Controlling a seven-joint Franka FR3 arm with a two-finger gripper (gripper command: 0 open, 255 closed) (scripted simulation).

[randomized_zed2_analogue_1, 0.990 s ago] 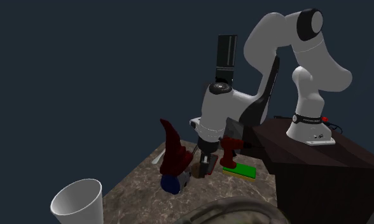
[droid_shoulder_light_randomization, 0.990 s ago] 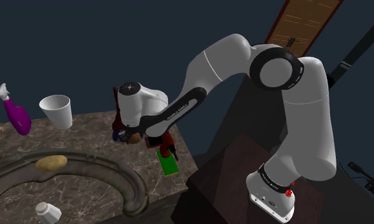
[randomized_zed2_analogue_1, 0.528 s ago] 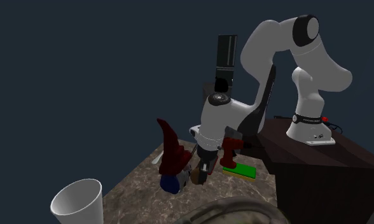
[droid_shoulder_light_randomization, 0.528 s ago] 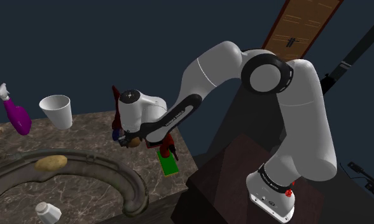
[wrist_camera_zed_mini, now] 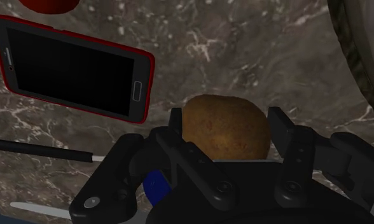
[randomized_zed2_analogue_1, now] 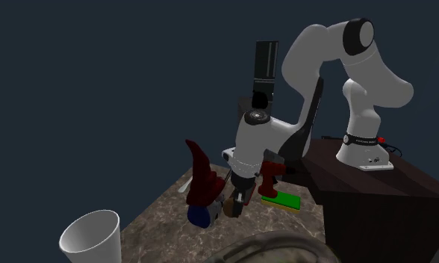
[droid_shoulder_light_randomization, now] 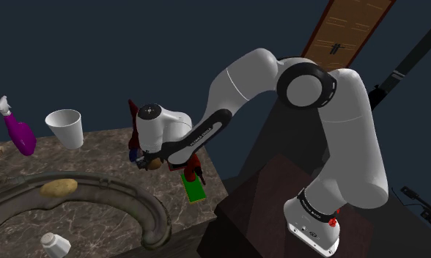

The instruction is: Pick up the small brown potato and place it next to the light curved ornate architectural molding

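Here's the white arm [droid_shoulder_light_randomization: 280, 80], reaching from its stand and bending down over the dark marbled counter [droid_shoulder_light_randomization: 97, 227], with the black gripper [wrist_camera_zed_mini: 226, 118] low above the stone. The curved ornate molding [droid_shoulder_light_randomization: 144, 209] sweeps across the counter well apart from the gripper, toward the shoulder view's lower left, and a larger, paler potato [droid_shoulder_light_randomization: 59, 187] lies on it. A white cup [droid_shoulder_light_randomization: 64, 127] stands farther off on the same side, and a purple spray bottle [droid_shoulder_light_randomization: 20, 134] stands beyond that. Right beside the gripper stands a red pointed figure [randomized_zed2_analogue_1: 199, 175] with a blue base. A red-framed phone [wrist_camera_zed_mini: 74, 67] lies flat on the marble just past the fingers [wrist_camera_zed_mini: 175, 124], screen up and black. On the stand's side of the gripper, near it, lies a green block [droid_shoulder_light_randomization: 194, 188]. And the prize: the small brown potato [wrist_camera_zed_mini: 224, 137] sits squarely between the two fingers, which are closed in against its sides and gripping it. A little white bottle [droid_shoulder_light_randomization: 54, 244] lies far from the gripper at the shoulder view's lower left.
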